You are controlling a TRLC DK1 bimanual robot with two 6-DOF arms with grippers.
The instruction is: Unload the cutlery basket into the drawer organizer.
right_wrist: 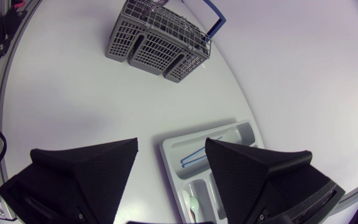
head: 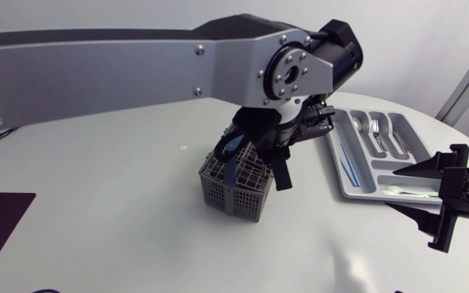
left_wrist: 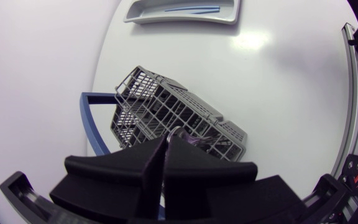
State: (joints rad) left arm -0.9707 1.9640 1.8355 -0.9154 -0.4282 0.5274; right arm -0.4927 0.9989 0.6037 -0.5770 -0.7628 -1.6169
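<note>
Basket [left_wrist: 157, 102] under left gripper [left_wrist: 166, 146], organizer [head: 347, 192] beside

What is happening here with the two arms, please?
The left arm reaches over the grey cutlery basket. Its jaws look closed on a thin metal piece standing in the basket, not lifted out. The right arm is off to the side with its jaws open and holds nothing. It is above one end of the drawer organizer, which already holds forks and blue sticks.

One grey cutlery basket [head: 236, 191], one drawer organizer [head: 365, 179]; inside it, two thin blue sticks [head: 347, 163] and one pale green piece [head: 403, 191].
</note>
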